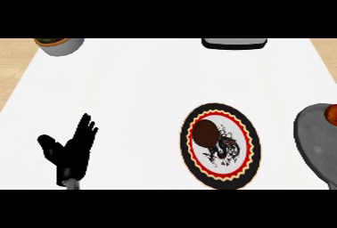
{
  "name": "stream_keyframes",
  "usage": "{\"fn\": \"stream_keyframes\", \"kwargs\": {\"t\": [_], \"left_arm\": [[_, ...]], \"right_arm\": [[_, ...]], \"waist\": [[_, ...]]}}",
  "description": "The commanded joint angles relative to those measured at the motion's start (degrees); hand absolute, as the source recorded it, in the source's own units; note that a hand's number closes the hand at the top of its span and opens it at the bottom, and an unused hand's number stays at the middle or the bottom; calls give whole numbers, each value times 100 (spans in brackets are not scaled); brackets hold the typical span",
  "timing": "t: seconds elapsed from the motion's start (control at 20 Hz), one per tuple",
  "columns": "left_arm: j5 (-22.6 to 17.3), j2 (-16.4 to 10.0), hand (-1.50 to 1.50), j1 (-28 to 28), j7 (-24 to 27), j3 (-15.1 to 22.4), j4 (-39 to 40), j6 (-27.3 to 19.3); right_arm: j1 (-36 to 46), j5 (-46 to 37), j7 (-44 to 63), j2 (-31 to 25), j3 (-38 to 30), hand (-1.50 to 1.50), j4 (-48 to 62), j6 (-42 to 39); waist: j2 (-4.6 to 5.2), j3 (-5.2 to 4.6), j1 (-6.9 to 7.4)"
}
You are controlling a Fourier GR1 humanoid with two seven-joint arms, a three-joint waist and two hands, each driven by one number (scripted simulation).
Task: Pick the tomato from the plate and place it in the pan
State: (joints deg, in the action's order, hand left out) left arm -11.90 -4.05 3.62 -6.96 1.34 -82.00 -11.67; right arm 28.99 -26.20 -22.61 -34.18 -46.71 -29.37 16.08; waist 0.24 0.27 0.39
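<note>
The head view is the only one. It shows a single hand, the left hand [71, 149], at the lower left of the white counter [145, 89]. Its fingers are straight and point up the view, lying close beside each other, with the thumb spread out to the side. It holds nothing and touches nothing but the counter. Its forearm is cut off by the lower edge. The right hand appears nowhere.

There is one plate [220, 108], right of centre, with a black rim and a red-and-yellow zigzag band. One round dark red-brown thing lies on its upper left part, apparently the tomato [205, 132]. It sits beside a dark painted pattern that is hard to read.

One grey pan [316, 142] sits at the right edge, more than half of it out of view. A reddish-orange piece [331, 114] shows over its upper part, cut by the edge; what it is cannot be told.

At the top edge, both cut off, are one grey bowl [63, 46] with dark contents at the left and one flat dark object [234, 43] further right.
</note>
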Motion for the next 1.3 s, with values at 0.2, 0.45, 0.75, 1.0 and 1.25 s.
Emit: {"fn": "stream_keyframes", "kwargs": {"t": [0.2, 0.45, 0.75, 1.0, 1.25], "left_arm": [[-60, -44, 0, -49, -62, -90, -85, 34], [-16, -51, 0, 114, -15, -124, -110, -9], [-66, -108, 0, -267, -18, -320, 215, 79], [153, 169, 0, 105, -3, -2, -136, -137], [183, 151, 0, -159, 278, -114, 407, 13]], "right_arm": [[-660, 1464, -747, -408, -882, -150, 198, -2086], [-1477, 2041, -1060, -323, -993, -150, -311, -3548], [-2472, 2459, -895, 282, -767, -150, -1734, -3895], [-3374, 3122, 251, 986, -1047, -150, -3756, -4034], [-4043, 3103, 230, 1679, -983, -150, -4592, -3808]], "waist": [[-32, -22, -96], [-54, -33, -145], [-34, -33, -92], [-38, -35, -93], [-26, -32, -83]]}}
